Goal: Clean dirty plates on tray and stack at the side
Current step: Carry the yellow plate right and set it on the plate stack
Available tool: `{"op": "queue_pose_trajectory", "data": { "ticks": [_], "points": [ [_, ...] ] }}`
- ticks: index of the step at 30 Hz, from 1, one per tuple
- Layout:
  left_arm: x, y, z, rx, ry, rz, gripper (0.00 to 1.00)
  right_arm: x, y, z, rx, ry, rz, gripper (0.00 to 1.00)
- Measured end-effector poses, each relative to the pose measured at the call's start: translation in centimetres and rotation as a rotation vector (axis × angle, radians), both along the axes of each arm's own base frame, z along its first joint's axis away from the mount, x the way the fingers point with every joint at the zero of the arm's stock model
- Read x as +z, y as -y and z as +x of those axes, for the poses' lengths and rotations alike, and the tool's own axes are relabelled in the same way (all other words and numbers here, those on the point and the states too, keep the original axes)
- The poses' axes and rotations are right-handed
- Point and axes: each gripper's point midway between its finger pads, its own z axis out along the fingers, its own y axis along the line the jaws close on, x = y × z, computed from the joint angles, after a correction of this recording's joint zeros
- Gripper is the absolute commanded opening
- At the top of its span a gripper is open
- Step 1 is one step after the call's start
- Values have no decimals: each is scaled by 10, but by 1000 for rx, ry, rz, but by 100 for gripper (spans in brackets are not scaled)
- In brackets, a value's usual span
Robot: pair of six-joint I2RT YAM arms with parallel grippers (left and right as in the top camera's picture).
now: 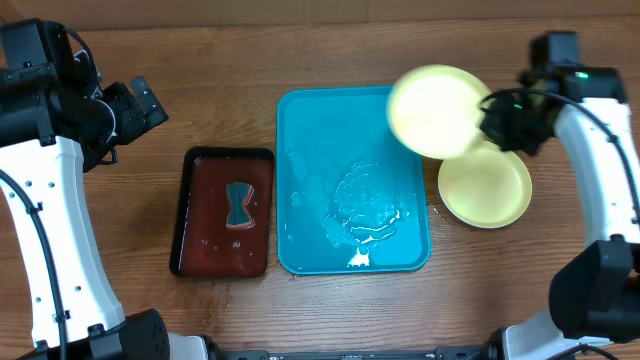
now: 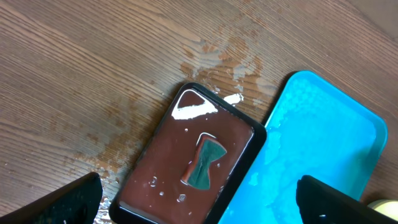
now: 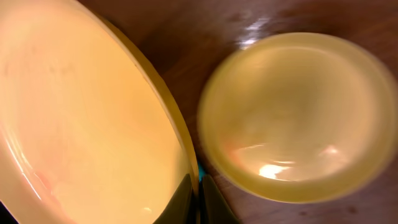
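My right gripper [image 1: 487, 115] is shut on the rim of a yellow-green plate [image 1: 435, 110] and holds it tilted in the air over the far right corner of the turquoise tray [image 1: 300, 130]. In the right wrist view the fingers [image 3: 198, 199] pinch that plate's rim [image 3: 81, 118]. A second yellow-green plate [image 1: 484, 187] lies flat on the table right of the tray, also in the right wrist view [image 3: 298, 118]. The tray holds only water and foam. My left gripper [image 2: 199, 199] is open and empty, high above the table left of the dark tray. No blue-rimmed plate is in view.
A dark red-brown tray [image 1: 225, 212] with a black rim lies left of the turquoise tray, holding water and a teal sponge [image 1: 239, 203]. It also shows in the left wrist view [image 2: 161, 162] with the sponge [image 2: 204, 163]. Water spots wet the wood near it.
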Motion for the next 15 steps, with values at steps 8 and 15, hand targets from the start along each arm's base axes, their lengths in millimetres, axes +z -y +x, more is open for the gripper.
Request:
{"op": "queue_pose_trajectory", "data": {
  "ticks": [8, 15],
  "points": [
    [0, 0, 0, 0, 0, 0, 100, -73, 84, -54, -249, -163, -10, 4],
    [0, 0, 0, 0, 0, 0, 100, -112, 72, -83, -246, -227, 77, 36]
  ]
}}
